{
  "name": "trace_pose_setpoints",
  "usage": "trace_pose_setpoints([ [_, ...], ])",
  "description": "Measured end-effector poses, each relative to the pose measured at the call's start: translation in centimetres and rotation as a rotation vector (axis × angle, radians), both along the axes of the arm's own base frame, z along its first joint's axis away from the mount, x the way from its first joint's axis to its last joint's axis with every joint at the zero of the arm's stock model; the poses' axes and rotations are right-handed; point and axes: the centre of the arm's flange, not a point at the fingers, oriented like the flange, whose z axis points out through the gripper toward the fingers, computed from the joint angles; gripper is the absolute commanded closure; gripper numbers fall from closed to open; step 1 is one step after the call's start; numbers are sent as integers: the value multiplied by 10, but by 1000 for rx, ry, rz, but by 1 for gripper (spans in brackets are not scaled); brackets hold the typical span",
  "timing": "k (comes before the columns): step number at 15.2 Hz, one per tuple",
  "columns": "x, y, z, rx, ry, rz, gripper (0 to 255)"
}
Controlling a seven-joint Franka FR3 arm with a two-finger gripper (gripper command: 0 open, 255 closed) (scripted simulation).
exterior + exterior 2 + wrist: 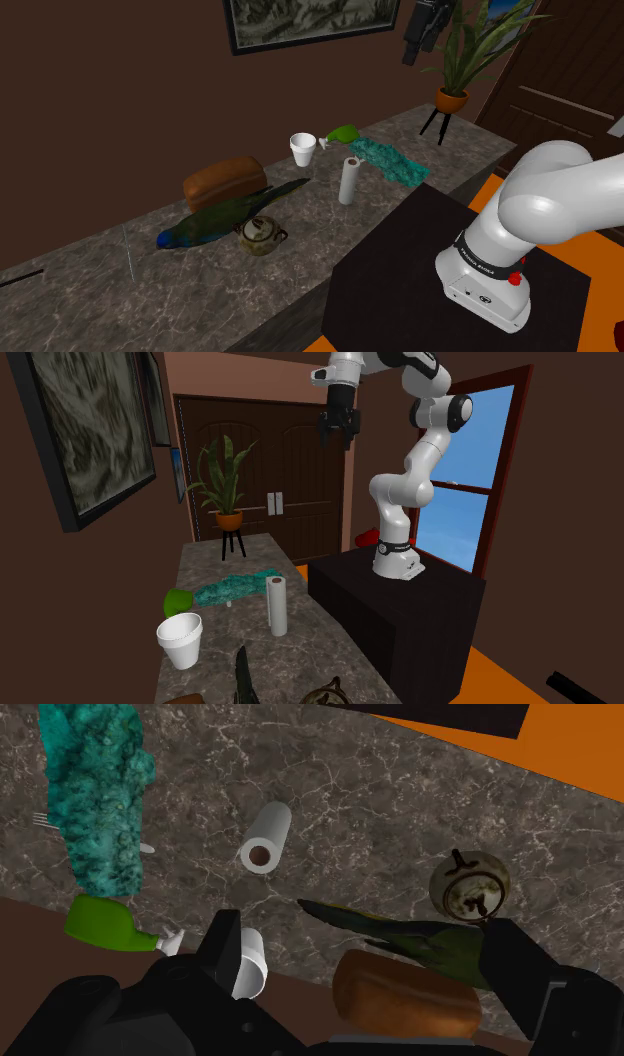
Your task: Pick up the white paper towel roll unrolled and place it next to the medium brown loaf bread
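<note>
Approach stage: the end effector, released and empty, hangs high over the table and must next descend around the upright roll, apart from the loaf.

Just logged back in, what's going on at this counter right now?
The black two-finger gripper hangs high above the grey marbled counter, its fingers apart and holding nothing. The white paper towel roll stands upright on the counter, untouched, apart from the brown bread loaf. A green-and-blue bird figure and a small round pot lie beside the loaf. The pick-up has not yet begun.
</note>
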Motion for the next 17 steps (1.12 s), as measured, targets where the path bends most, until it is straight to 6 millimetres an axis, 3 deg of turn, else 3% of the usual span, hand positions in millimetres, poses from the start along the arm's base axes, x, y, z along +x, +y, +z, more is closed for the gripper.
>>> trace_pose_setpoints([
  [3,2,-2,-15,2,-3,-7,0],
  [17,52,-39,-186,21,-46,-88,0],
])
